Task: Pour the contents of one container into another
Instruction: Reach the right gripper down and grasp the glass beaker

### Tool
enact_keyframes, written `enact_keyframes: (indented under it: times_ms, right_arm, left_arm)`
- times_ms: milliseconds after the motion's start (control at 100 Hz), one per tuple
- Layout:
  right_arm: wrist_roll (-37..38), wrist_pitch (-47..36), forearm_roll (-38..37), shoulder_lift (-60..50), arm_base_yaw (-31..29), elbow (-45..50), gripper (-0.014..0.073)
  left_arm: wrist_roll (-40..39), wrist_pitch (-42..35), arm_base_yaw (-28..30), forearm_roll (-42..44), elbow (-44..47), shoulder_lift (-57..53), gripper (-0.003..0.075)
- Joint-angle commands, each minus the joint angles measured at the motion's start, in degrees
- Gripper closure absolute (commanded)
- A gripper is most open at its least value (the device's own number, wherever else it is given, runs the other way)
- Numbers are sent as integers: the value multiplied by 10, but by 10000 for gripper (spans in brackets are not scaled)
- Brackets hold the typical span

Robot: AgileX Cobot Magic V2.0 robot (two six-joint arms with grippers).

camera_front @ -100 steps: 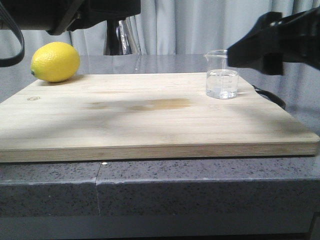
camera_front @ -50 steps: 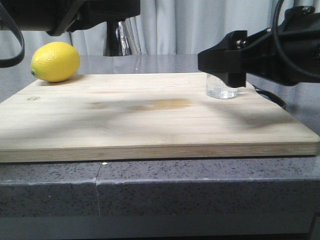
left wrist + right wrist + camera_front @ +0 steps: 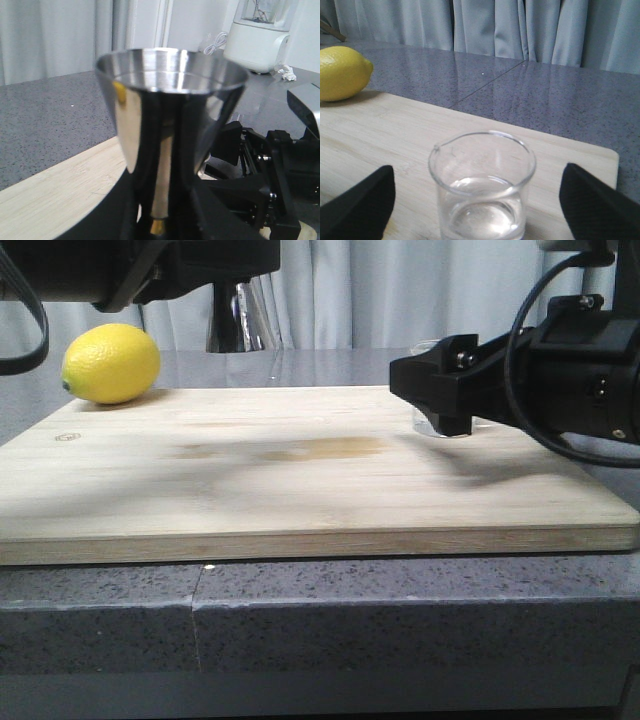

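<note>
The clear glass beaker [image 3: 482, 185] stands upright on the wooden board [image 3: 395, 130], holding a little clear liquid. My right gripper [image 3: 477, 202] is open, one black finger on each side of the beaker with gaps on both sides. From the front, the right gripper [image 3: 440, 395] hides most of the beaker [image 3: 452, 430]. My left gripper [image 3: 165, 220] is shut on the steel jigger [image 3: 170, 110], held upright by its waist. In the front view the left gripper [image 3: 225, 305] holds the jigger [image 3: 243, 315] high at the back left.
A yellow lemon [image 3: 110, 362] lies on the board's far left corner. The wooden board [image 3: 300, 490] rests on a grey speckled counter [image 3: 300, 620]. A white blender base [image 3: 260, 35] stands on the counter beyond. Curtains hang behind.
My right gripper has come in from the right and lowered until its open fingers straddle the beaker. The left gripper, jigger and lemon have not moved.
</note>
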Motion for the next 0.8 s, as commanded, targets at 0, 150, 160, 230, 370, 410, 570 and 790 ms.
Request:
enact_keyframes:
  times_ms: [0, 150, 160, 230, 370, 410, 570, 790]
  right_arm:
    - [-8, -61, 6, -7, -4, -13, 62]
    - [-8, -78, 6, 9, -4, -13, 120]
    - [-8, -78, 6, 10, -4, -13, 120]
    - [-8, -79, 6, 12, -4, -13, 118]
    - [-8, -82, 6, 12, -4, -17, 118]
    - [-8, -79, 6, 12, -4, -20, 118]
    - [-8, -54, 6, 12, -4, -42, 119]
    - [-8, -37, 4, 12, -4, -47, 184]
  left_arm:
    - [-6, -42, -4, -14, -15, -20, 740]
    - [-7, -42, -4, -14, -15, -20, 740]
    - [-7, -42, -4, -14, -15, -20, 740]
    - [-7, -42, -4, -14, -15, -20, 740]
    - [-7, -42, -4, -14, -15, -20, 740]
    - [-7, -42, -4, -14, -15, -20, 740]
    - [-7, -42, -4, -14, -15, -20, 740]
    - [-8, -42, -4, -13, -15, -20, 740]
